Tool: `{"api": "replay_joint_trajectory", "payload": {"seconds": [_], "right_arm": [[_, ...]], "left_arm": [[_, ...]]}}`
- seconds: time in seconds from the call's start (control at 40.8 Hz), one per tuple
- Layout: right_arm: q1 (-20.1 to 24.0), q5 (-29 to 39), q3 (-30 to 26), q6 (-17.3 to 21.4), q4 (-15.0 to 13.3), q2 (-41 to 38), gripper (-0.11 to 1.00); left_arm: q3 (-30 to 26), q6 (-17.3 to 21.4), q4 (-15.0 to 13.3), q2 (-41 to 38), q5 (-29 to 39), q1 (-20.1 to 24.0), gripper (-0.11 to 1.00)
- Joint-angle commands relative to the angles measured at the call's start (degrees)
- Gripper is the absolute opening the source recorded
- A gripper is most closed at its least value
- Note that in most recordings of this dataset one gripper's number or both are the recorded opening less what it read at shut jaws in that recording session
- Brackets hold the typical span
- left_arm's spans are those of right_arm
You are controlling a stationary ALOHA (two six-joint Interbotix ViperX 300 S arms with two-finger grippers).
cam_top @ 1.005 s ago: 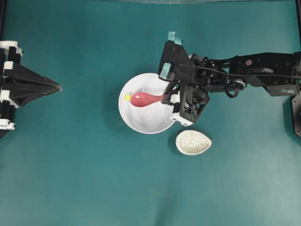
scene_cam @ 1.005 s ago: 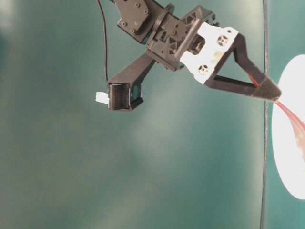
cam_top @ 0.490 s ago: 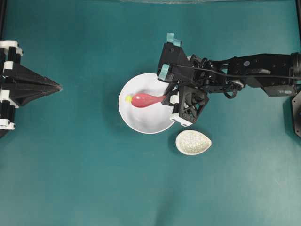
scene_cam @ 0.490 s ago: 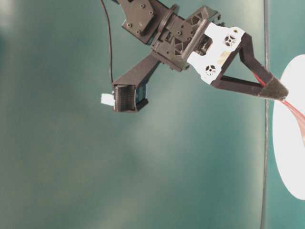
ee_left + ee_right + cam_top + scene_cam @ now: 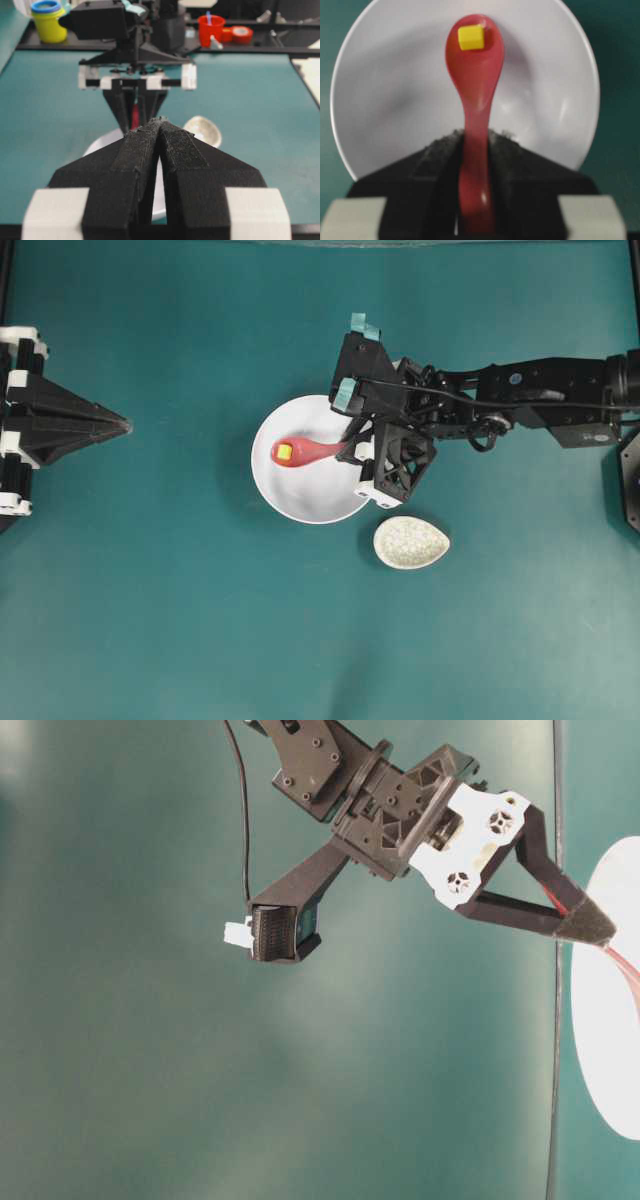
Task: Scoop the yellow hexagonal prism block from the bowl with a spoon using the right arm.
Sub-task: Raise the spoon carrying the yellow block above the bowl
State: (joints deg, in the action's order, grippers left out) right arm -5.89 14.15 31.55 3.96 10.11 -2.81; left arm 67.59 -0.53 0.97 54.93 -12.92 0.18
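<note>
Yellow hexagonal prism block (image 5: 471,37) sits in the spoon (image 5: 475,85)'s scoop, at the end farthest from the right gripper (image 5: 476,137), whose fingers are clamped on the red handle. Scoop and block are over the white bowl (image 5: 300,502); whether the scoop touches the bowl floor is hard to tell. A speckled spoon rest (image 5: 411,542) lies just beside that gripper. The left gripper (image 5: 159,131) has its fingers pressed together, well apart from the bowl.

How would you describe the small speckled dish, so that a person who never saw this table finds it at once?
Find the large white bowl near the middle of the teal table. Just beyond its lower right rim in the overhead view lies the speckled dish, apart from the bowl. It is far smaller, teardrop-shaped, beige with speckles, and nothing lies in it.
</note>
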Motion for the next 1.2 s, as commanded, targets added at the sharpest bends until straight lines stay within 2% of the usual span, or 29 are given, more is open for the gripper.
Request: {"api": "replay_joint_trajectory", "payload": {"seconds": [0.0, 0.711, 1.177], "right_arm": [[0.1, -0.5, -1.1, -0.1, 0.1, 0.7, 0.22], [0.3, -0.8, -0.8, -0.1, 0.1, 1.1, 0.22], [0.3, -1.1, 2.1, 0.0, 0.2, 6.6, 0.23]], "left_arm": [[-1.5, -0.1, 0.1, -0.4, -0.6, -0.1, 0.01], [-1.5, -0.1, 0.1, -0.4, -1.0, -0.1, 0.01], [-1.5, -0.1, 0.1, -0.4, -1.0, -0.1, 0.01]]}}
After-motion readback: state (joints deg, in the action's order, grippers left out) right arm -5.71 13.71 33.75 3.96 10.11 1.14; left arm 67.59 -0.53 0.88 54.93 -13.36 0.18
